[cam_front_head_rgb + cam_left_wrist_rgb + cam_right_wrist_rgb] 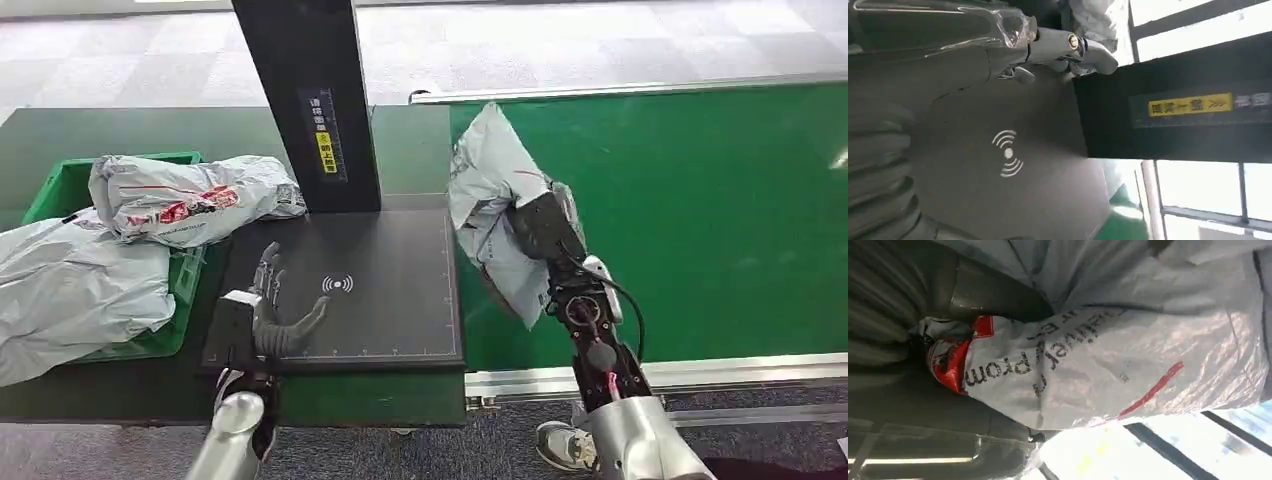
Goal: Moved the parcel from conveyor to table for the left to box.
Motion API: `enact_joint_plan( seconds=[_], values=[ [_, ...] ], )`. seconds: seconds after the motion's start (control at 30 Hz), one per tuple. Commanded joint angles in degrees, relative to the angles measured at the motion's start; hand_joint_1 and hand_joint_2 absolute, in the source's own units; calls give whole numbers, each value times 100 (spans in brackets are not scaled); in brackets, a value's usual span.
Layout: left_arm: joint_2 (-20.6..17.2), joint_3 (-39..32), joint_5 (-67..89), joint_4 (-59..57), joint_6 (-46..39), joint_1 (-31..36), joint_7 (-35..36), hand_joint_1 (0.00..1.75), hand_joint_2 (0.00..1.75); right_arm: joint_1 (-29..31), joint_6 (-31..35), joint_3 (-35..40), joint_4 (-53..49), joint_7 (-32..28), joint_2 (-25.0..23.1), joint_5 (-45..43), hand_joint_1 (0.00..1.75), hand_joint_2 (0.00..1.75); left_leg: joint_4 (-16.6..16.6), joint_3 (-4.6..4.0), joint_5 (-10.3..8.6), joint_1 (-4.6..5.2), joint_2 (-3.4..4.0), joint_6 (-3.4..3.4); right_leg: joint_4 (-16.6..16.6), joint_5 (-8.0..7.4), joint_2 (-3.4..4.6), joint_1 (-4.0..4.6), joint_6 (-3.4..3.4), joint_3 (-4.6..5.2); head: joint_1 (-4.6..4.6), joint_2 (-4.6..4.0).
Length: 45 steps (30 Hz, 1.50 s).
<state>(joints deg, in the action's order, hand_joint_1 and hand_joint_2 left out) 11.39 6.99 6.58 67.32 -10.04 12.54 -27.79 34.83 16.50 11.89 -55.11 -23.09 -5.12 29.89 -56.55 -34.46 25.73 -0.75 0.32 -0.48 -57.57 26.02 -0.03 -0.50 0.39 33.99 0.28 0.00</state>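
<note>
Holding the grey plastic parcel (492,205) off the green conveyor belt (700,220), our right hand (545,228) is clenched around its middle, so the bag hangs with its long axis roughly upright, one end poking up above the hand and the other drooping below it. In the right wrist view the same parcel (1108,365) shows its crumpled film, black lettering and a red patch close against the hand. It sits just beside the right edge of the black scanner pad (390,290) on the desk (120,130), so the coming move, as we judge it, is a short carry leftwards and down onto that pad. Our left hand (275,320) moves above the pad's near left corner, released and holding nothing, fingers spread; the left wrist view shows that hand (948,45) above the pad's wireless mark (1008,153). The right hand is plainly the nearer one to the parcel. A black upright post (310,100) with a yellow label stands at the pad's far edge and could snag the parcel's raised end if we swing too far forward. Further left, two more grey parcels (190,198) lie heaped over a green crate (60,185), well apart from the held one.
</note>
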Motion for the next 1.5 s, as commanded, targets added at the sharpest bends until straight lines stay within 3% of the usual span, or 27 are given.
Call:
enact_joint_plan(
  seconds=[0.03,0.2,0.33,0.5,0.67,0.83,0.93,0.97,1.0,1.03,1.07,1.1,1.2,1.37,1.5],
  values=[
    [89,91,-59,55,-724,342,-285,0,175,587,916,1233,156,-574,-471,717,175,175,-4,9,9,3,30,3,-4,-1,31,-3,-1,2,0,0],
    [79,72,-431,131,-1058,304,-616,0,175,761,1256,1782,701,-791,-435,1015,175,175,4,21,4,4,2,2,4,2,3,-3,-3,-14,-2,0],
    [87,66,-722,215,-1236,292,-769,0,175,1291,1452,2475,1732,-499,-609,1946,175,175,1,22,7,5,16,2,2,1,17,-3,-2,-11,-2,0],
    [-7,149,-924,152,-1333,304,-883,0,175,2071,-507,3520,3348,367,-953,2835,175,175,2,25,6,5,22,2,0,-1,23,-4,-3,-10,-2,0],
    [-48,207,-1027,268,-1380,185,-883,0,175,2115,-1410,3720,3696,1063,-1014,2853,175,175,4,23,4,4,-2,3,3,5,-2,-3,-2,-19,0,0],
    [-43,233,-1033,286,-1387,193,-855,0,175,2025,-1463,3659,3732,1096,-945,2729,175,175,3,16,1,3,-23,3,4,5,-18,-3,0,-19,0,0],
    [-30,214,-1039,329,-1391,182,-851,0,175,1963,-1027,3623,3644,1089,-900,2726,175,175,3,10,-1,4,-22,2,5,2,-17,-3,-1,-12,2,0],
    [-17,191,-1037,393,-1398,151,-850,0,175,1934,-561,3514,3560,993,-886,2658,175,175,3,10,-1,3,-22,1,6,2,-17,-2,-1,-12,0,0],
    [-11,181,-1036,419,-1393,136,-850,0,175,1930,-349,3441,3553,914,-895,2604,168,175,5,18,0,4,-25,2,6,4,-19,-2,-3,-20,2,0],
    [0,168,-1023,469,-1397,106,-845,0,175,1933,-104,3312,3546,792,-908,2502,143,175,4,14,0,3,-24,1,6,3,-18,-2,-2,-15,0,-2],
    [15,158,-1003,511,-1404,79,-836,0,175,1886,284,3089,3443,645,-903,2326,54,175,2,10,-1,4,-22,1,4,2,-16,-3,-1,-10,0,-2],
    [19,159,-1000,522,-1401,72,-834,0,175,1858,454,2994,3378,574,-895,2247,0,175,5,19,1,3,-22,2,7,4,-16,-2,-3,-19,0,-2],
    [31,182,-978,516,-1384,67,-819,0,175,1689,996,2466,3140,83,-885,1730,0,175,4,21,4,4,-17,4,7,5,-14,-2,-2,-19,-2,0],
    [24,234,-971,436,-1385,107,-814,0,175,1410,1362,1839,2872,-542,-913,1018,0,175,4,14,1,2,-21,3,9,3,-18,-1,0,-15,0,0],
    [36,284,-977,357,-1383,164,-806,0,175,1216,738,1159,2508,-1023,-952,-45,0,175,6,20,1,2,-25,3,11,4,-21,-1,-2,-23,0,-2]
  ],
)
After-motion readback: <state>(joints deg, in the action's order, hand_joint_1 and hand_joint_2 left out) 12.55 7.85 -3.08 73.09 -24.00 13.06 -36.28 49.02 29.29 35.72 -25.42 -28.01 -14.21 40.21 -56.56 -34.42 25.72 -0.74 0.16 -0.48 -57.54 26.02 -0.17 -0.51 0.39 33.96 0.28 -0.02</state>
